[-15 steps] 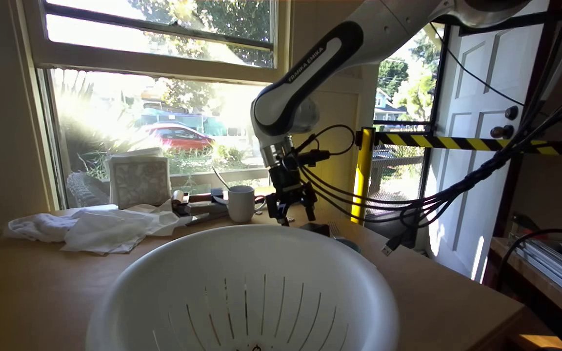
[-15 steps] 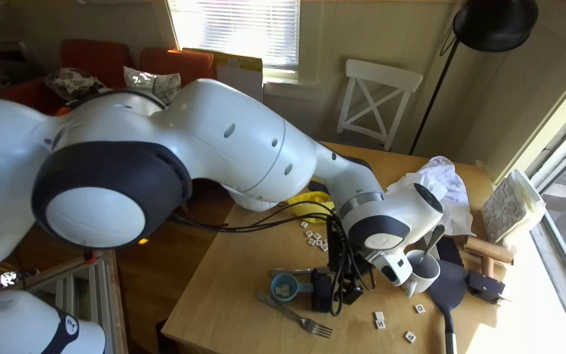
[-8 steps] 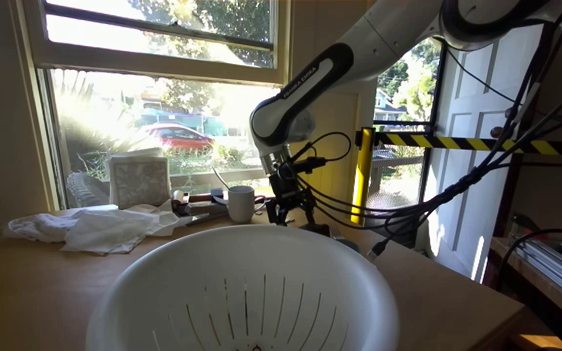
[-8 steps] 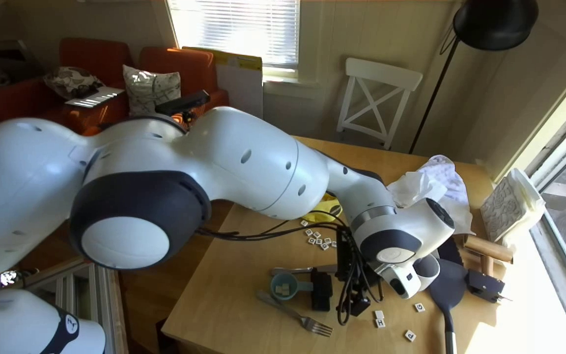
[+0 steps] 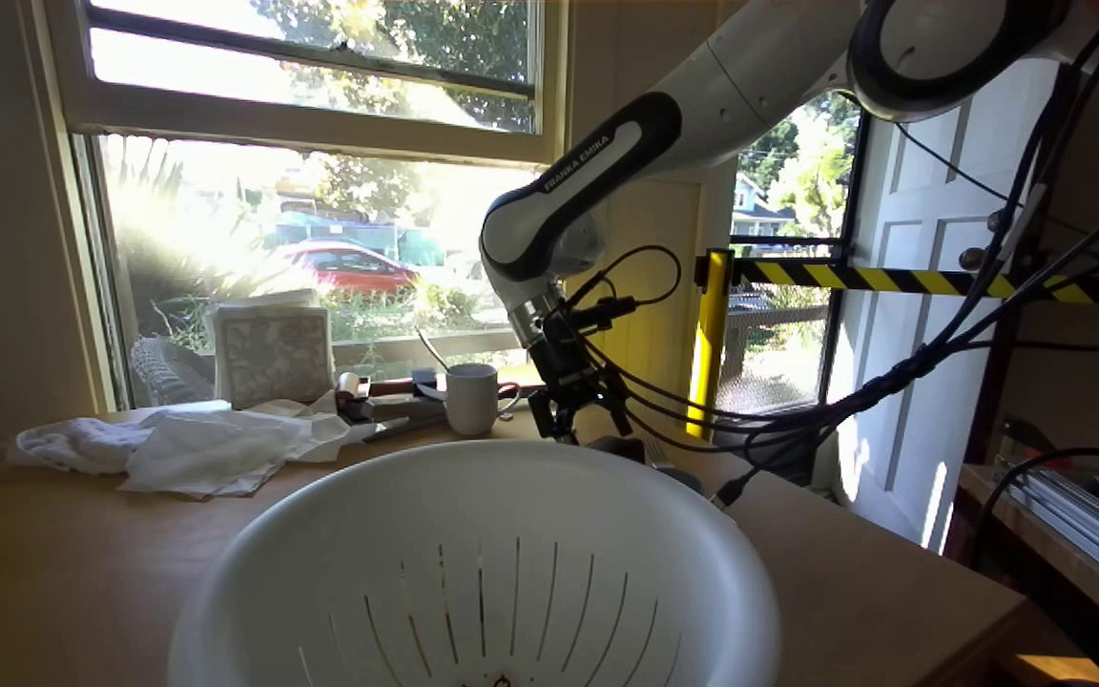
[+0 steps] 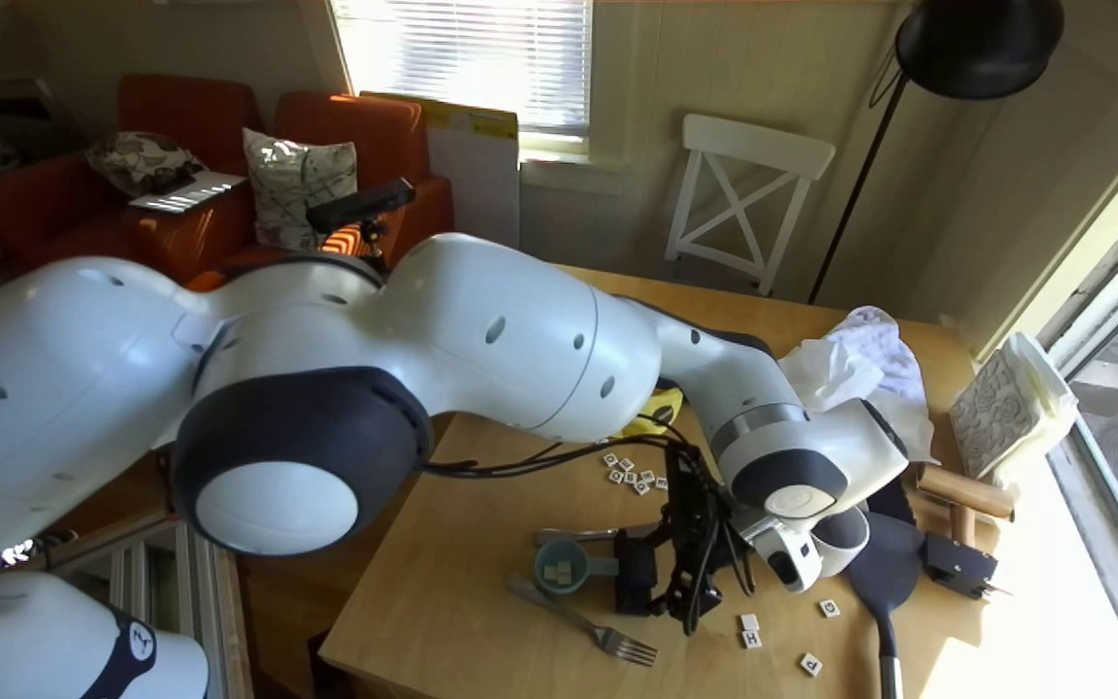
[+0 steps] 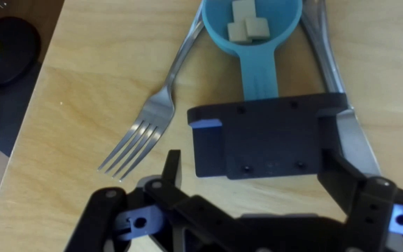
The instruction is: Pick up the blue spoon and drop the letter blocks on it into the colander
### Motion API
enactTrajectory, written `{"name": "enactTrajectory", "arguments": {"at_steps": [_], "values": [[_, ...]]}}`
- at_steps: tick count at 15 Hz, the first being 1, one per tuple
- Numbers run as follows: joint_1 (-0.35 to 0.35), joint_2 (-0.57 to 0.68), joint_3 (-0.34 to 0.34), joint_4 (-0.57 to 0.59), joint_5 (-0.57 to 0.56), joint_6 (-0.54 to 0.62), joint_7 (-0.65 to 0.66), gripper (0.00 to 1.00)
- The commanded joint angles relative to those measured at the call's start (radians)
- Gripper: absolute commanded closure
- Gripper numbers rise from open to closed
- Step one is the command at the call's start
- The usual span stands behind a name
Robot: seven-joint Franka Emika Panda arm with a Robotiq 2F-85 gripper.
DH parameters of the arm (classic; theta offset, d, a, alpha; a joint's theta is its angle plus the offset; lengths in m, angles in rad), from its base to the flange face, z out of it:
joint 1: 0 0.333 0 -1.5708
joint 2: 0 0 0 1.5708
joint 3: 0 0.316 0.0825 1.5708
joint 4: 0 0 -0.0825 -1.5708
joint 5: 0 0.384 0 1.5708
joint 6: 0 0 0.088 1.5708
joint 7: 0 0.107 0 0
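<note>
The blue spoon (image 7: 259,75) lies on the table, its round bowl cradling several pale letter blocks (image 7: 257,28). A black block (image 7: 271,136) covers the end of its handle. My gripper (image 7: 252,155) stands open just short of this block, its fingers spread to either side in the wrist view; the right finger overlaps the block's corner there. Nothing is gripped. In an exterior view the tilted gripper (image 5: 592,429) is behind the white colander (image 5: 473,496), which fills the foreground; the far table is partly hidden by it. The arm hides the colander in an exterior view (image 6: 603,566).
A fork (image 7: 159,105) and a knife (image 7: 357,140) flank the spoon. Loose letter tiles (image 6: 750,638) lie nearby. A white mug (image 5: 471,401), a dark spatula (image 6: 884,568) and a wooden-handled tool (image 6: 965,492) stand toward the window. Cables hang from the arm.
The arm has sunk lower and my gripper has tilted, its fingers swinging toward the black block. The spoon, its blocks and the colander have stayed in place.
</note>
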Motion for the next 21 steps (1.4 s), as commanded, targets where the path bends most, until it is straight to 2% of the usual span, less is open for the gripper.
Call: {"name": "enactTrajectory", "arguments": {"at_steps": [1,7,13,14,15,16,17,20,21], "values": [[-0.035,0.062,0.023,0.117,0.04,-0.122,-0.014,0.0],[-0.07,0.131,0.047,0.21,0.096,-0.135,-0.017,0.0],[-0.081,0.178,0.055,0.273,0.101,-0.139,-0.02,0.0],[-0.082,0.182,0.057,0.28,0.101,-0.143,-0.02,0.05],[-0.083,0.186,0.059,0.289,0.1,-0.152,-0.021,0.25],[-0.082,0.188,0.059,0.295,0.099,-0.156,-0.019,0.3],[-0.081,0.191,0.06,0.302,0.096,-0.168,-0.019,0.31],[-0.079,0.19,0.06,0.317,0.09,-0.2,-0.022,0.52],[-0.079,0.189,0.059,0.321,0.087,-0.215,-0.025,0.56]]}}
